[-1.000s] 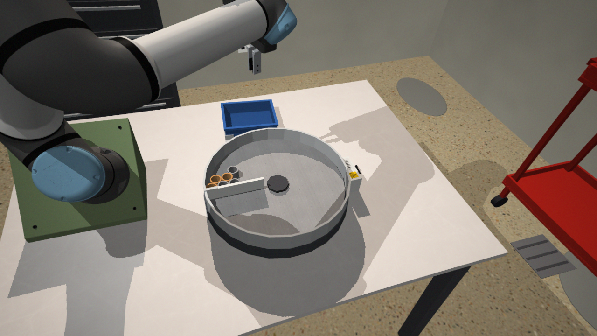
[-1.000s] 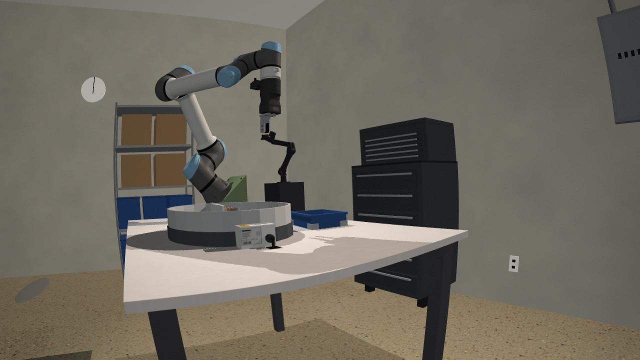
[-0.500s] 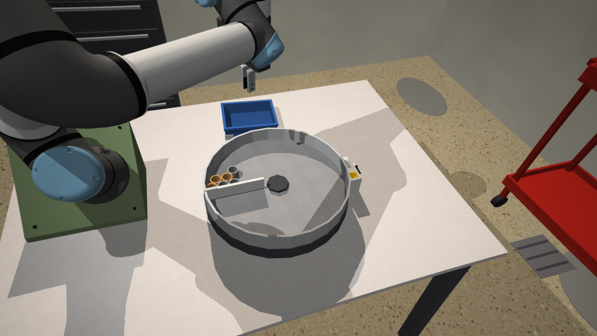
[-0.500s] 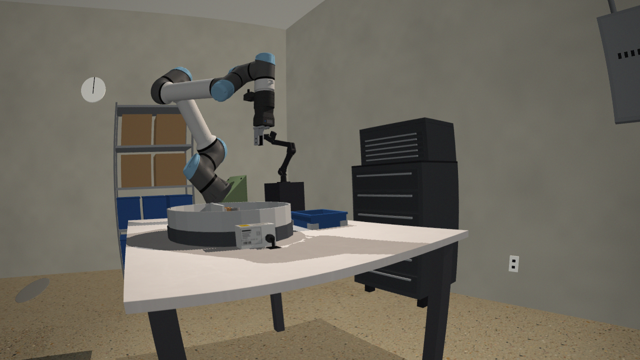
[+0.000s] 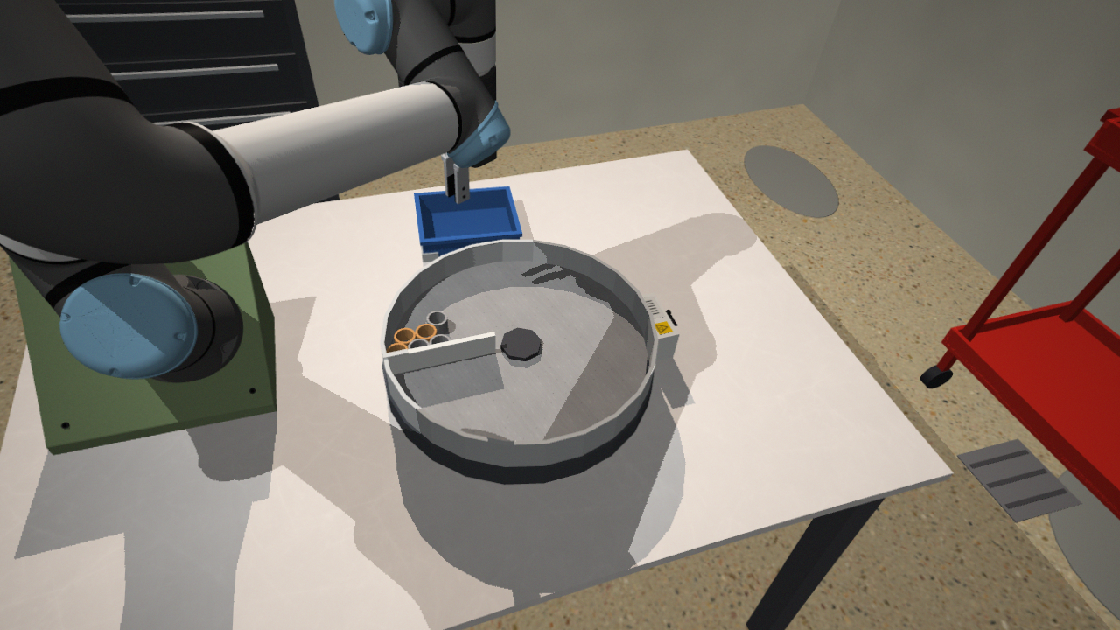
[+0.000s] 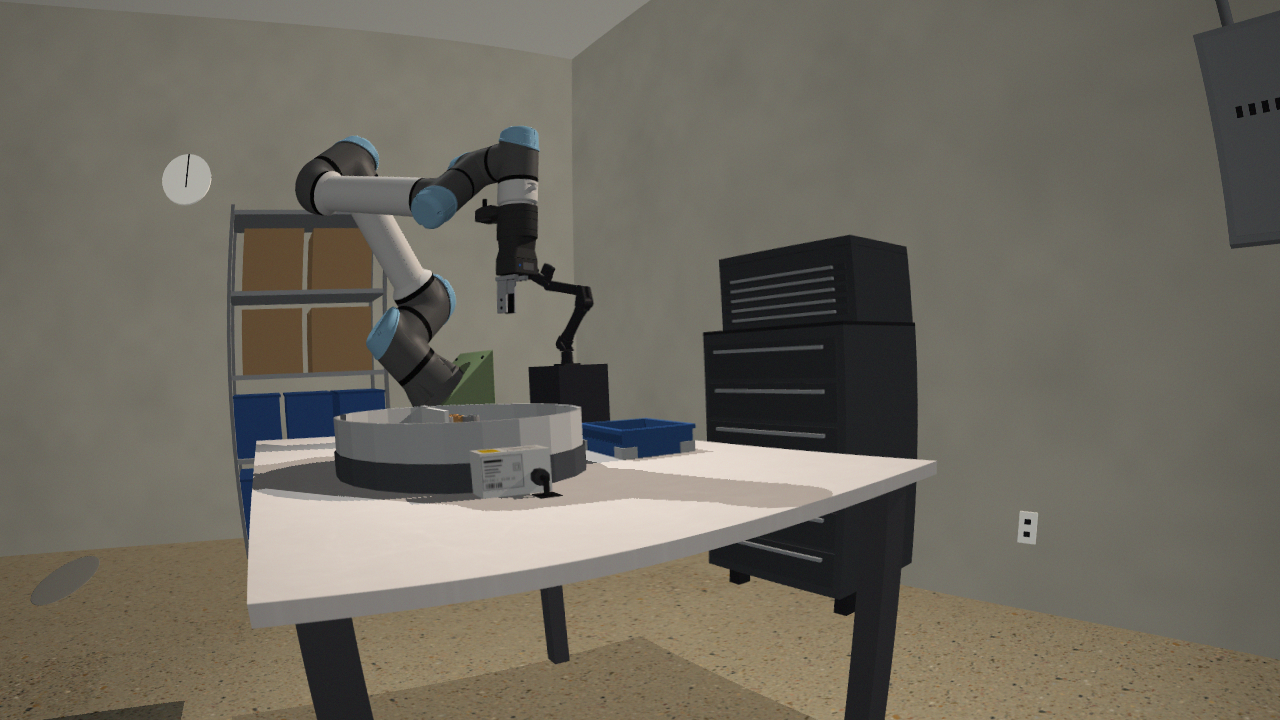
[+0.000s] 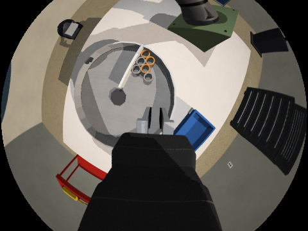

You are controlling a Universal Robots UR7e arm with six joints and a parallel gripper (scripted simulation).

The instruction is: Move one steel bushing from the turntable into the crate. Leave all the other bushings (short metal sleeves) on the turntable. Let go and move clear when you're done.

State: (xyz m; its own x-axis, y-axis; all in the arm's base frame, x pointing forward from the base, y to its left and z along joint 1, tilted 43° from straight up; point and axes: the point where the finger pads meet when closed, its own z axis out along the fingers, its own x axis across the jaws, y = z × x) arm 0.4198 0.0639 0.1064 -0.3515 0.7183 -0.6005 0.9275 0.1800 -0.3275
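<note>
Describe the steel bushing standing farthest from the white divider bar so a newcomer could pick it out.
Find the round grey turntable mid-table, then its white divider bar. Bushings cluster behind the bar near the rim; the steel bushing is grey, not orange, and stands farthest from the bar.

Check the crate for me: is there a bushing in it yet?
No. In the top view the blue crate shows only its bare blue floor.
</note>
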